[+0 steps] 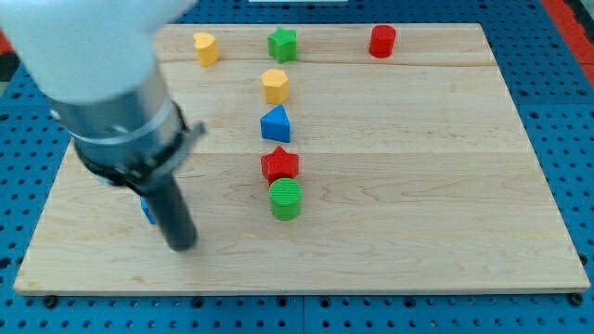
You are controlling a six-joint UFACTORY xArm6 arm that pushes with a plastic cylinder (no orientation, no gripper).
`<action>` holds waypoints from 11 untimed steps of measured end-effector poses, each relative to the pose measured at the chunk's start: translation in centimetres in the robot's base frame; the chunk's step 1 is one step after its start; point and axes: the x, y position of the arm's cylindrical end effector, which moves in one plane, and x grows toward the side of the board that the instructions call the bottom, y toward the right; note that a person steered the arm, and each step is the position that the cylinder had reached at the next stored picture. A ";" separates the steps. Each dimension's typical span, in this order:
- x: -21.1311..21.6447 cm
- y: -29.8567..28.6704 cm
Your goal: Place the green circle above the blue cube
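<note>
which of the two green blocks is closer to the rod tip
The green circle, below the red star, is closer to my tip. The green star sits far off at the view's top edge.

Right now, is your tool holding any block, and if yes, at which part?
Nothing is held. My tip is a bare rod that can only push. It stands left of the green circle, apart from it; a blue block peeks out beside the rod.
</note>
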 end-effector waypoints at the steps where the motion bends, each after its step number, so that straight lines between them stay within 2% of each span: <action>1: 2.1 7.8; 2: 1.0 13.7; 3: -0.5 14.6; 5: -3.7 12.7; 7: -6.2 9.5; 10: -11.5 -2.5; 11: -9.8 -3.2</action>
